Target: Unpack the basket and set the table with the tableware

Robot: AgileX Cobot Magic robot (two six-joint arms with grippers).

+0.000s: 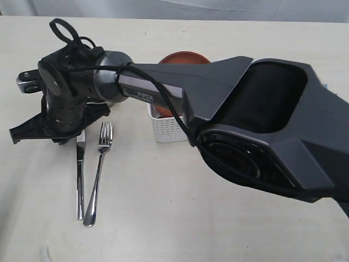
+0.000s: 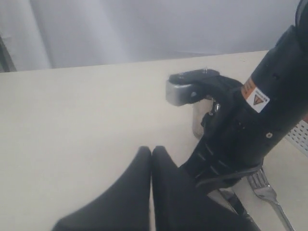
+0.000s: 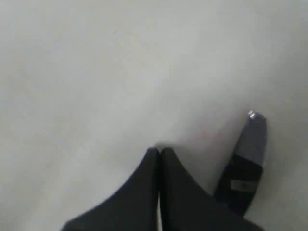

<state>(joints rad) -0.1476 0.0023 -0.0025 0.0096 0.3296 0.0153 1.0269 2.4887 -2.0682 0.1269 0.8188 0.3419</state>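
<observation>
— Where does everything stand?

— The table (image 1: 218, 234) is mostly bare. My right arm (image 1: 218, 82) stretches across the middle, over the basket (image 1: 166, 131), because the place setting is on the left side. The basket sits mid-table. The reddish plate (image 1: 184, 57) shows behind my arm, seemingly inside the basket, so I judge the unpacking isn't finished.

— And the cutlery?

— The knife (image 1: 80, 174) and fork (image 1: 98, 180) lie side by side, just apart, handles the same way, laid as a diner would want them.

— Your fingers?

— My right gripper (image 1: 14, 135) hangs above the knife's blade end, pressed together on nothing. My left gripper (image 2: 151, 154) is likewise pinched closed and empty, raised over bare table. I'd say it is parked aside so it doesn't crowd the other arm. Behind the right wrist is what I take for the cup (image 2: 197, 120), mostly hidden.
</observation>
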